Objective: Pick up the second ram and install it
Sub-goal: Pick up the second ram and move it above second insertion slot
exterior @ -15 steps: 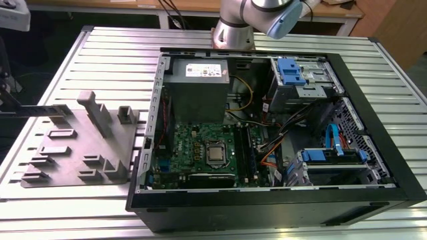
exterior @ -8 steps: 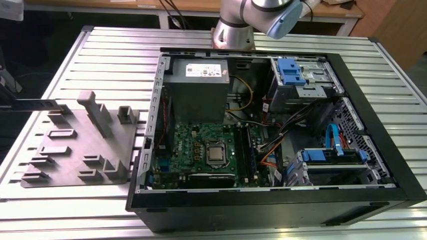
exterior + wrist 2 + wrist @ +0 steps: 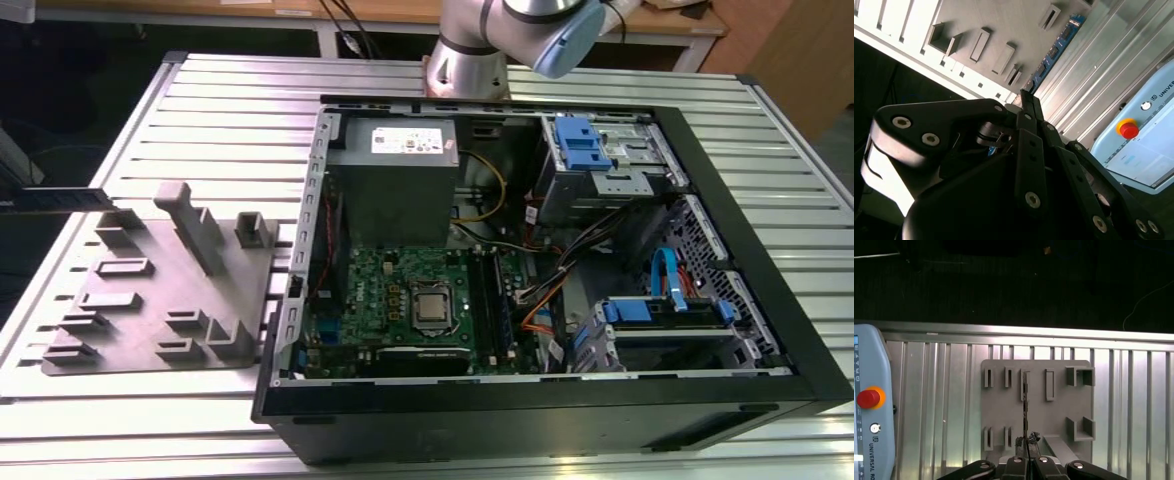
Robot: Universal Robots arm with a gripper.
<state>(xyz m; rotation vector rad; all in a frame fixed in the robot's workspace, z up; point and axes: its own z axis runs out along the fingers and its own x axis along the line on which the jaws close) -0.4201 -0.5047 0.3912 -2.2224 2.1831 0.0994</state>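
Observation:
My gripper is shut on one end of the second ram. In the first wrist view the ram is a thin dark line, edge-on, reaching out over the grey holder tray. In the second wrist view the closed fingertips pinch the stick, and the second ram shows its flat side with chips and a blue edge. It hangs above the tray, apart from its slots. The open computer case with its motherboard lies at the exterior view's right.
The holder tray has several upright posts and slots. A teach pendant with a red button lies on the slatted table beside the tray. A dark flat bar juts in at the exterior view's left edge. The arm's base stands behind the case.

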